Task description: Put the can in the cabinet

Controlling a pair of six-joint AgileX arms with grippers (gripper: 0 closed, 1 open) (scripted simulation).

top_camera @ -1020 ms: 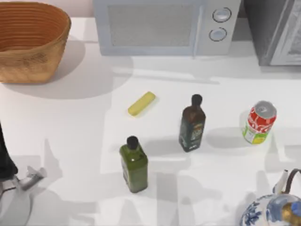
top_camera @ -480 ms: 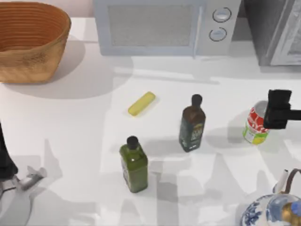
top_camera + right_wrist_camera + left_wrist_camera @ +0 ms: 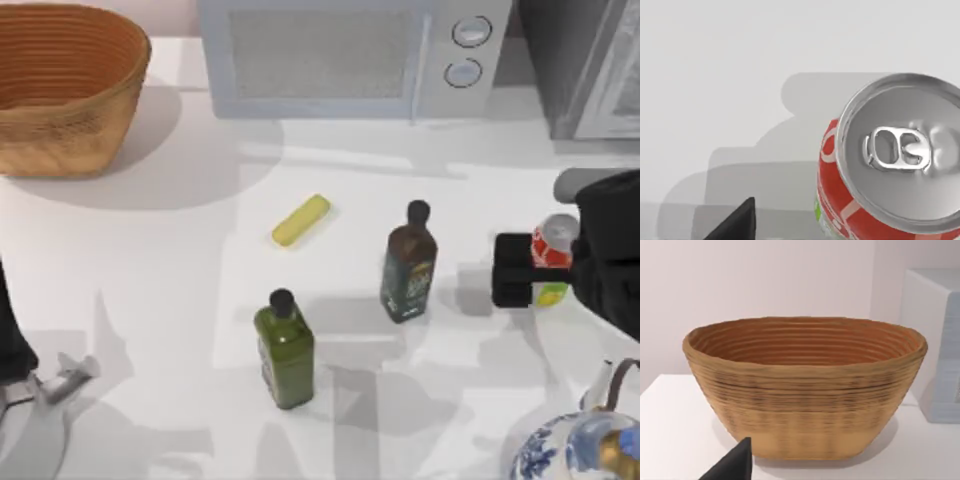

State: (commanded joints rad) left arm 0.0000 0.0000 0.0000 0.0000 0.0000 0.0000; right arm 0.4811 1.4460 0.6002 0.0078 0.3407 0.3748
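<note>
Top view: right gripper (image 3: pixel 525 270), jaw gap unclear, overhangs the can (image 3: pixel 553 243) (light, slick, dentable); grasp mid-body.

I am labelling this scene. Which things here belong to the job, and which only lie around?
Job: can, cabinet, right gripper at the can.

Lying about: basket, microwave, yellow bar, brown bottle, green bottle, teapot.
</note>
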